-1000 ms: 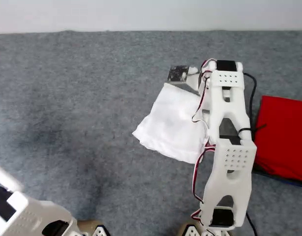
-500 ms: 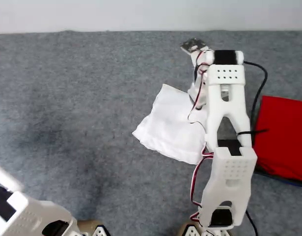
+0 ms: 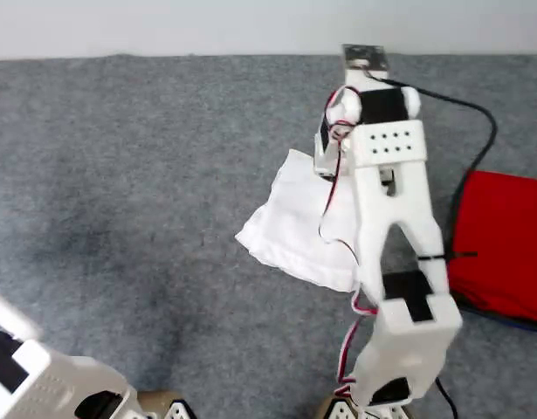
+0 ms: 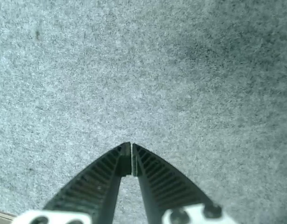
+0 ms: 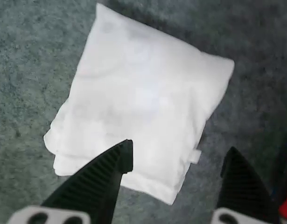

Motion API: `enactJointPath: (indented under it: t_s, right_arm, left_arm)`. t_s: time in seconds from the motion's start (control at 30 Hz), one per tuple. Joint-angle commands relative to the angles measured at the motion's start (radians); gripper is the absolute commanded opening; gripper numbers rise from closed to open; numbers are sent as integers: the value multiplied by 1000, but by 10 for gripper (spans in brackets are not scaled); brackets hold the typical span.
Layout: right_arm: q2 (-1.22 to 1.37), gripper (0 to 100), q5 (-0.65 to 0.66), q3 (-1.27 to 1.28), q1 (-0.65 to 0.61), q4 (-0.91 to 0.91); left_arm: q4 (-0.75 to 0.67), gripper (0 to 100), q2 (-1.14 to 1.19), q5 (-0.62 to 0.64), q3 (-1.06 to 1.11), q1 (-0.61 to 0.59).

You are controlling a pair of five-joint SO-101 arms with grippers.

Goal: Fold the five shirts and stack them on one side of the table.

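1. The right gripper (image 5: 179,148) is held wide open, with nothing caught between its fingers (image 5: 101,177).
2. The white shirt (image 5: 143,102) is found directly beneath that gripper. It lies flat on the grey table cover (image 3: 120,175) as a folded, roughly square packet. No contact between it and the fingers is seen.
3. The red shirt (image 3: 499,244) is laid folded to the outer side of the right arm, well apart from the gripper. A dark edge is seen under it, but what it belongs to cannot be told.
4. The left gripper (image 4: 131,151) is closed with its tips touching and nothing held. Bare table cover lies below it, and no shirt is near it.
5. The folding of the white shirt is judged to be done, so the step in hand is taken to be its transfer to the pile at the red shirt.
6. For the next move, the right gripper would need to be lowered over one edge of the packet. All layers should be taken between the fingers before they are closed, so that the fold is not shaken open. The packet can then be carried across and laid squarely on the red shirt.
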Motion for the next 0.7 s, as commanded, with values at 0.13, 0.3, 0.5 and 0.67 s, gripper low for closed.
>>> enactJointPath:
  t_s: [0.13, 0.3, 0.5, 0.67]
  right_arm:
    - [-58, 425, -235, 204, -8, -116]
    - [13, 435, -299, 376, -8, -358]
    - [128, 435, -302, 511, -7, -587]
    - [251, 434, -304, 525, 1, -642]
  left_arm:
    - [23, 15, -63, -8, -45, 2]
    - [23, 15, -63, -8, -45, 2]
    - [21, 15, -63, -8, -45, -2]
    - [21, 15, -63, -8, -45, -6]
